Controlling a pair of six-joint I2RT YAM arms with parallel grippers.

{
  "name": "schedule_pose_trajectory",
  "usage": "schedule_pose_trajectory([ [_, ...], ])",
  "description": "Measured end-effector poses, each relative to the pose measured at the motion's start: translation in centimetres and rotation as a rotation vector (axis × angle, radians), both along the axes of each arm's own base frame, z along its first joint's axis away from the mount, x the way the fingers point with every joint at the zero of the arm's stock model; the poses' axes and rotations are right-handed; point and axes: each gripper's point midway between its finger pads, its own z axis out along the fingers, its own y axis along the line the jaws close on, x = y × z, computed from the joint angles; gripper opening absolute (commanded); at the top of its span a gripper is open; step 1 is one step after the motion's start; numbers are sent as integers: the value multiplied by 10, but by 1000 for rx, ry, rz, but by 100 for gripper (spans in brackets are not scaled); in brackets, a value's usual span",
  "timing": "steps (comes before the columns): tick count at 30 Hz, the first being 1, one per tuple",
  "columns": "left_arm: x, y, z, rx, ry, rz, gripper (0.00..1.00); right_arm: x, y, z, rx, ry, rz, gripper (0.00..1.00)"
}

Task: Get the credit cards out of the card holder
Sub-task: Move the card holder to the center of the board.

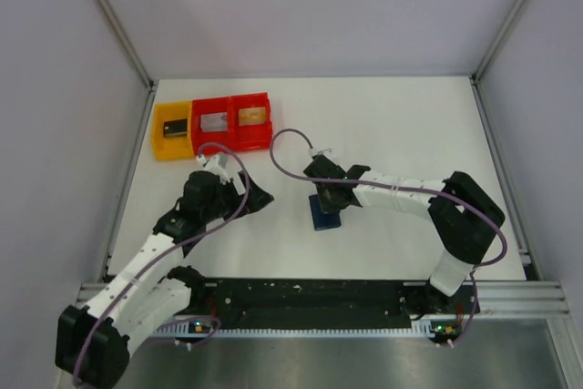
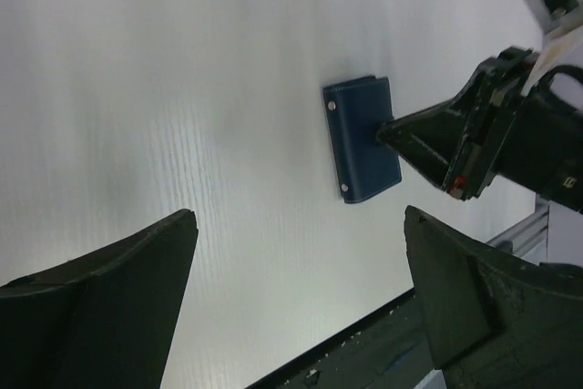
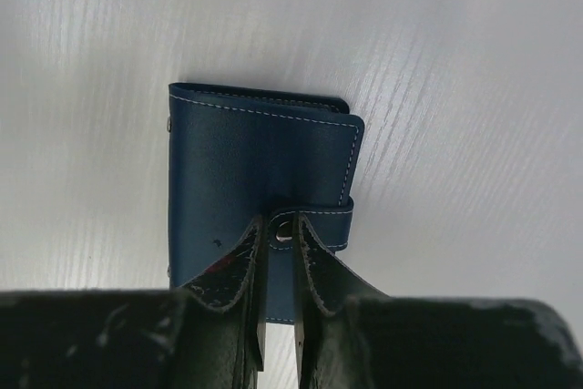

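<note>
While the left pincer [image 1: 255, 196] hangs released left of centre in the top view, nothing pins the card holder [image 1: 324, 214], lying shut on the surface [image 1: 410, 125] at mid-frame. The right pincer [image 3: 282, 230] sits nearly clenched astride the clasp tab [image 3: 328, 225], though whether it truly grasps I cannot tell; a tug could slip off or drag the whole holder

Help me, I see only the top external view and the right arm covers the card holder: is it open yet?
Observer: No. In the right wrist view the card holder lies shut, its clasp tab fastened.
Operator: Where is the right gripper?
Observer: The right gripper has its fingertips nearly together at that tab; whether they pinch it, I cannot tell.
Operator: And the left?
Observer: The left gripper stands wide open, empty, facing the holder.
</note>
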Motion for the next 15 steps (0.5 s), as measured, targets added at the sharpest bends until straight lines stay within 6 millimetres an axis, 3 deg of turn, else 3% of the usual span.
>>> schedule_pose_trajectory([
  [5, -12, -36, -28, 47, 108, -109, 99, 2, 0, 1, 4, -16, -4, 0],
  [15, -8, -89, -66, 82, 241, -192, 90, -1, 5, 7, 85, -44, 9, 0],
])
